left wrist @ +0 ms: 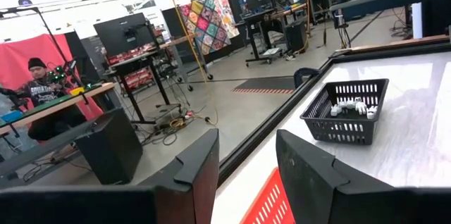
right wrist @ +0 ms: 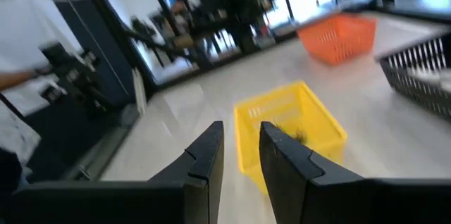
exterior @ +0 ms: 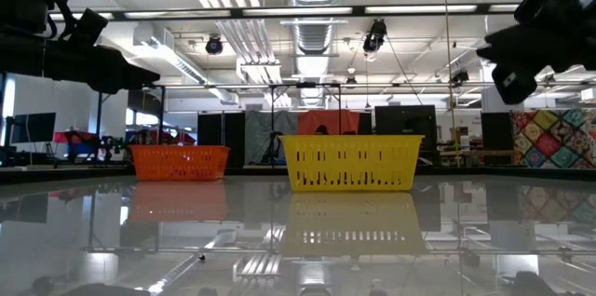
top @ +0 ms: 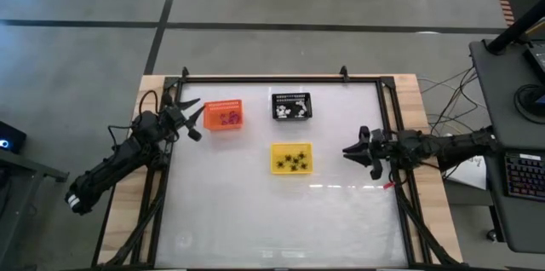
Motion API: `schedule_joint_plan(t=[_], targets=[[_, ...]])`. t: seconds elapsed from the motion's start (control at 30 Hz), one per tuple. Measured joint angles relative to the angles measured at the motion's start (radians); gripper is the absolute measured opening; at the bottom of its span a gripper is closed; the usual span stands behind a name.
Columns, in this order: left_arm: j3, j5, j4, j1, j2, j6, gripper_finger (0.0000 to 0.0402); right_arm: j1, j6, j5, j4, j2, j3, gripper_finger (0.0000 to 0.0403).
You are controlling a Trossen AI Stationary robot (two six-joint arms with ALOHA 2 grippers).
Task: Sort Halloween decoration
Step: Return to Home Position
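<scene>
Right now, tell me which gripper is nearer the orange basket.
Left. The left gripper hangs right beside the orange basket, on its outer side. The right gripper is across the table, beyond the yellow basket.

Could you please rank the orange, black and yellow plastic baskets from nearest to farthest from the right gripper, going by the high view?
From the right gripper, at the right side of the table:
1. yellow plastic basket, mid-table, just ahead of its fingers.
2. black plastic basket, above the yellow one in the picture.
3. orange plastic basket, far left, beside the left gripper.
</scene>
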Motion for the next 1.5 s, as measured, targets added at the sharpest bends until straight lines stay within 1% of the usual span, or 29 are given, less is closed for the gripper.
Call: schedule_joint_plan(t=[0.17, 0.4, 0.77, 1.1, 1.33, 1.5], targets=[[0.000, 0.000, 0.000, 0.000, 0.000, 0.000, 0.0125, 0.000, 0.000, 0.000, 0.005, -0.114, 0.000, 0.0080], [-0.001, 0.001, 0.003, -0.001, 0.000, 0.000, 0.0125, 0.002, 0.000, 0.000, 0.002, -0.116, 0.000, 0.0073], [-0.001, 0.001, 0.003, -0.001, 0.000, 0.000, 0.0125, 0.002, 0.000, 0.000, 0.002, -0.117, 0.000, 0.0073], [-0.002, 0.001, 0.003, -0.001, 0.000, 0.000, 0.0125, 0.002, -0.001, 0.000, 0.002, -0.081, 0.000, 0.0073], [-0.002, 0.001, 0.003, -0.001, 0.000, 0.000, 0.0125, 0.001, -0.126, 0.019, -0.004, -0.083, 0.000, 0.0073], [-0.002, 0.001, 0.003, -0.001, 0.000, 0.000, 0.0125, 0.001, -0.399, 0.015, -0.004, -0.083, 0.000, 0.0073]])
